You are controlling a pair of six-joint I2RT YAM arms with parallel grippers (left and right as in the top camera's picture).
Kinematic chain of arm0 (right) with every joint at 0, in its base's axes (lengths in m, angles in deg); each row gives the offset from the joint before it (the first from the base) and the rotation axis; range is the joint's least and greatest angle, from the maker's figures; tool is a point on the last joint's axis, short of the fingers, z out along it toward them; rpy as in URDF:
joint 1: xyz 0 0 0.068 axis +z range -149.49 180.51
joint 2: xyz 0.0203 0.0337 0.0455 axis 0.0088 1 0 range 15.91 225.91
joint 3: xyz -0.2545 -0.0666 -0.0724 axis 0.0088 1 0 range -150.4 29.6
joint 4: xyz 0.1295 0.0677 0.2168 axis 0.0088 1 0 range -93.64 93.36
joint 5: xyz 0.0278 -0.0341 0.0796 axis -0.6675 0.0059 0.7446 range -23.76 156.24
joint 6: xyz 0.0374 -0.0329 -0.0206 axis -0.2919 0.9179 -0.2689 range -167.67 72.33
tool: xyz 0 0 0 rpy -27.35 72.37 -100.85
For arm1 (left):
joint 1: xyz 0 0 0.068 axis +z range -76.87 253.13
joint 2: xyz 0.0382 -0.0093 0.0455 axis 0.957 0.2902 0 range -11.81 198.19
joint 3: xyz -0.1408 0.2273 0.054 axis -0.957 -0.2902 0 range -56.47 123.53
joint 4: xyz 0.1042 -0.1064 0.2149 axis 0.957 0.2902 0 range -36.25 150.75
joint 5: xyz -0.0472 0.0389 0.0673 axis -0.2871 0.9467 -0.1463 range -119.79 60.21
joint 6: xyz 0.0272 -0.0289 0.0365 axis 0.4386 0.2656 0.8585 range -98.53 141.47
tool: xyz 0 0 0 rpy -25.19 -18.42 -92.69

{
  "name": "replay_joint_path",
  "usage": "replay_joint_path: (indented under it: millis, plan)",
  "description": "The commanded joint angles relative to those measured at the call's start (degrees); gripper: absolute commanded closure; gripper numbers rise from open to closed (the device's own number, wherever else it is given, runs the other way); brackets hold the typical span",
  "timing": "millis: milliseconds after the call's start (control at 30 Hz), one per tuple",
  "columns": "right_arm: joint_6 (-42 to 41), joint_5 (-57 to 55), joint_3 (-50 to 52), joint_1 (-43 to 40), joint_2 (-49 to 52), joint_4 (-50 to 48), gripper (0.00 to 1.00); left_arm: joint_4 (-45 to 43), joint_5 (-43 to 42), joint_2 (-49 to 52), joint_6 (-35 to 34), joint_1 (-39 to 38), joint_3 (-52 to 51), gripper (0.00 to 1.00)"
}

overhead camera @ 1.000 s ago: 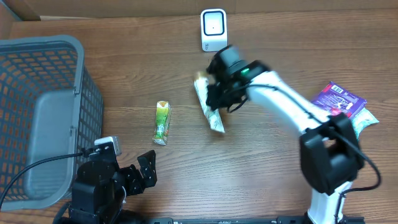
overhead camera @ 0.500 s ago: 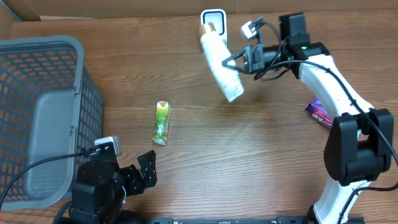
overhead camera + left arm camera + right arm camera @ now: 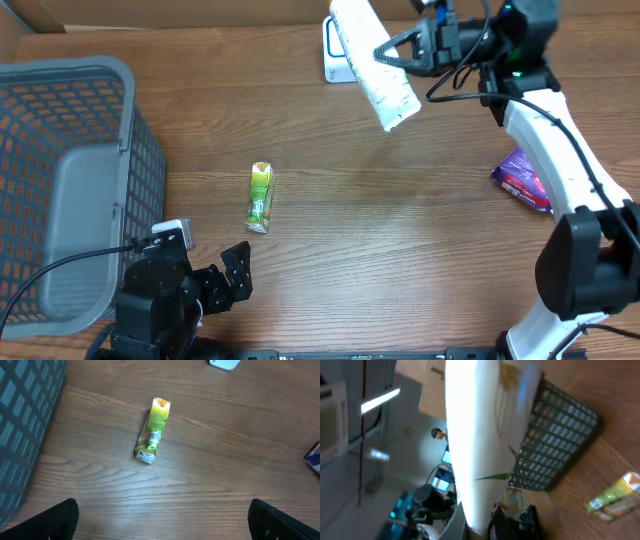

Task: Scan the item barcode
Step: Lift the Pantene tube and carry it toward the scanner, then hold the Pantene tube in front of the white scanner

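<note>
Where your right arm reaches over the far edge of the bench (image 3: 400,250), the right claw (image 3: 400,48) is clamped on the long white packet (image 3: 372,62), gripping it from the side about halfway along. The packet hangs in the air at a slant. From overhead its upper end meets the top of the frame and its body covers part of the small white scanner (image 3: 331,62), which stands on the bench at the far side. In the right wrist view the packet is a bright, blurred band down the middle, and you cannot make out any barcode on it.

Your left claw (image 3: 236,272) rests at the near left corner with its fingers wide apart and nothing between them. A green carton (image 3: 153,431) lies flat on the wood ahead of it. A grey mesh basket (image 3: 60,190) sits at the left edge, and a purple packet (image 3: 525,175) lies at the right, partly under the right arm.
</note>
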Motion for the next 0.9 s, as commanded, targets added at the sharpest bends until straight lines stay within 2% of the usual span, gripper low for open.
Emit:
replay_joint_path:
  millis: [0, 100, 200, 700, 867]
  plan:
    - [-20.13, 1.88, -1.68, -0.24, -3.13, -8.96, 0.97, -0.07, 0.72, -0.33, 0.09, -0.02, -0.13, 0.01]
    - [-30.08, 1.88, -1.68, -0.24, -3.13, -21.62, 0.97, -0.07, 0.72, -0.33, 0.09, -0.02, -0.13, 0.0]
    - [-33.9, 1.51, -1.68, -0.24, -3.13, -27.39, 0.97, -0.07, 0.72, -0.33, 0.11, -0.02, -0.13, 0.0]
    - [-33.18, 1.64, -1.68, -0.24, -3.15, -29.2, 0.96, -0.07, 0.72, -0.33, 0.11, -0.02, -0.13, 0.0]
    - [-27.36, 1.88, -0.46, 0.07, -3.13, -28.76, 0.96, -0.07, 0.72, -0.33, 0.11, -0.02, -0.13, 0.0]
